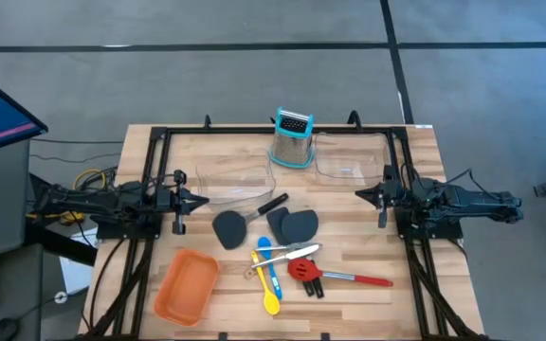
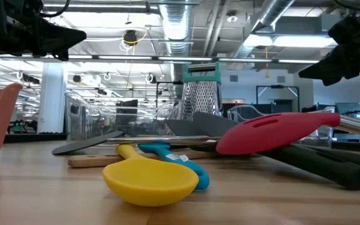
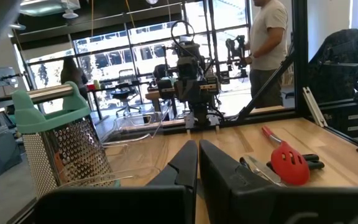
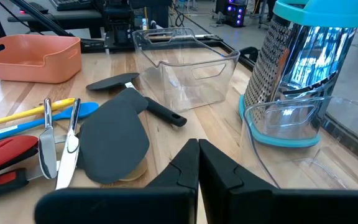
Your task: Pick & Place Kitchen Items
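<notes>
The left gripper (image 1: 200, 200) hangs above the tabletop (image 1: 368, 251) at its left edge, jaws pressed together and holding nothing. The right gripper (image 1: 361, 195) mirrors it at the right edge, jaws likewise pressed together and empty. The kitchen items lie in a loose cluster between the two sets of jaws, nearer the front edge, well apart from both. The dark grey spatula (image 1: 240, 223) lies closest to the left jaws; a second black spatula (image 1: 299, 224) lies beside it. The red slotted spoon (image 1: 335, 275), the steel tongs (image 1: 287, 252), the yellow spoon (image 1: 269, 289) and the blue spoon (image 1: 265, 256) lie just in front of them. A steel box grater with teal trim (image 1: 292, 138) stands upright at the back, between two clear plastic bins (image 1: 227, 174). An orange tray (image 1: 187, 286) sits at the front, on the left jaws' side.
</notes>
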Robot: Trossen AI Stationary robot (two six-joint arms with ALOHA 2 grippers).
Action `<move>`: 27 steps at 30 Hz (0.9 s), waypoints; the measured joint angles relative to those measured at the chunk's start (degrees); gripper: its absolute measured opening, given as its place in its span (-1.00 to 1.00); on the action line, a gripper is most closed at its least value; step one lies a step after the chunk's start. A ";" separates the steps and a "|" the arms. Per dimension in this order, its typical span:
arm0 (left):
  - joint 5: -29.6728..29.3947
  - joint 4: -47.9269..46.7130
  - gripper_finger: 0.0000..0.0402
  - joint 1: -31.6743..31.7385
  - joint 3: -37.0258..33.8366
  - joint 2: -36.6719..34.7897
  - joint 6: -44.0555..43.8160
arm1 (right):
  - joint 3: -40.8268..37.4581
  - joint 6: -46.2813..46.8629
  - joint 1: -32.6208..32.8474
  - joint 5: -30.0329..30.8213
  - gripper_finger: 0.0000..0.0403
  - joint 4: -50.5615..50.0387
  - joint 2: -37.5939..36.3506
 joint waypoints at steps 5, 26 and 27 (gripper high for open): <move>0.00 0.12 -0.97 0.01 0.00 -0.01 0.00 | -0.01 0.00 0.01 0.00 -1.00 0.00 0.00; 0.00 1.24 -0.97 0.02 -0.01 0.00 0.00 | -0.01 0.00 0.02 0.00 -1.00 0.02 0.01; 0.00 1.26 -0.97 0.02 0.00 -0.01 0.00 | -0.01 0.00 0.00 0.00 -1.00 0.02 0.00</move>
